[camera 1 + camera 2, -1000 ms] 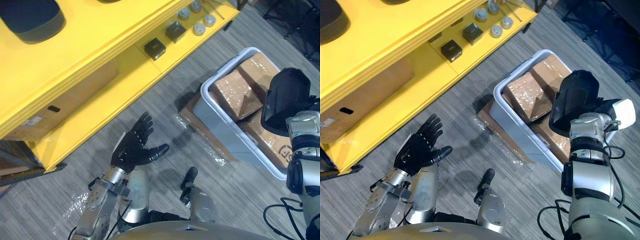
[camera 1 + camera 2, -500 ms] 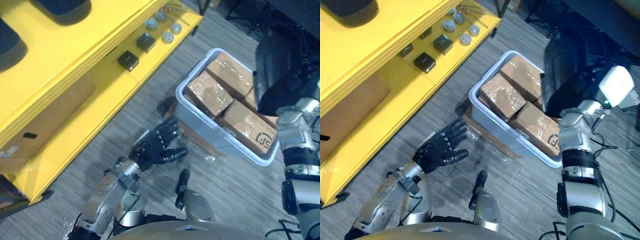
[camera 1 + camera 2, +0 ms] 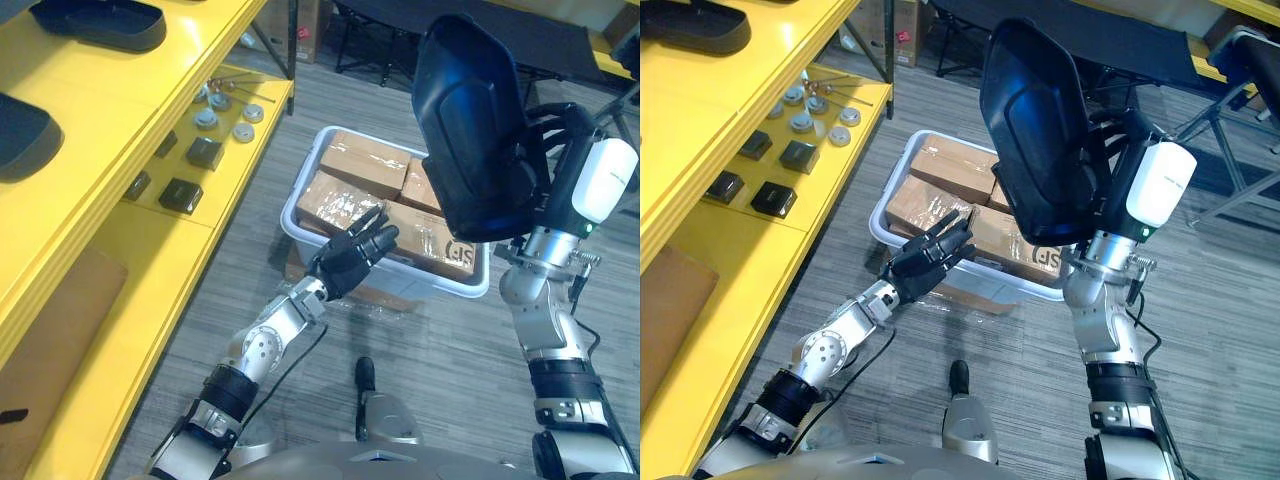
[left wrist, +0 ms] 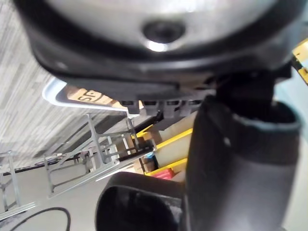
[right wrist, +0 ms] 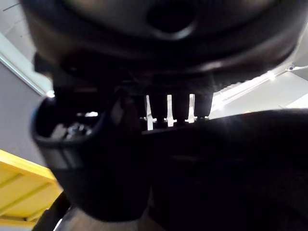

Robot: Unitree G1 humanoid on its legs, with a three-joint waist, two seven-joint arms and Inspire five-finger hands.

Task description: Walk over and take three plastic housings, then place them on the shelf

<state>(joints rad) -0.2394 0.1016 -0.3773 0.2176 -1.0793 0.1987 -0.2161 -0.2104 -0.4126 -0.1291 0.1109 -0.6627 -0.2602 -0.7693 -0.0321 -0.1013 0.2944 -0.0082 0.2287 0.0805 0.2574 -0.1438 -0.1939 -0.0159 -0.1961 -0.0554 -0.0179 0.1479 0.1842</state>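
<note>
A large dark plastic housing (image 3: 468, 125) is held upright in the air, its hollow side facing me, above the bin's right end. My right hand (image 3: 556, 135) is shut on its right edge, fingers curled round the rim. My left hand (image 3: 352, 258) is open, fingers straight, stretched out in front of the white bin's (image 3: 300, 197) near wall with nothing in it. Two more dark housings (image 3: 98, 22) (image 3: 22, 135) lie on the yellow shelf's (image 3: 110, 120) upper boards at the left. The right wrist view shows the housing's dark surface (image 5: 231, 159) close against the hand.
The white bin holds several taped cardboard boxes (image 3: 365, 158) and stands on the grey carpet. Small black blocks (image 3: 181, 193) and round metal parts (image 3: 243, 131) lie on the shelf's lower board. Dark frames (image 3: 370, 30) stand behind the bin.
The camera has swung towards the bin. My right arm has lifted the housing higher and upright. My left hand has reached forward from the floor side to the bin's front.
</note>
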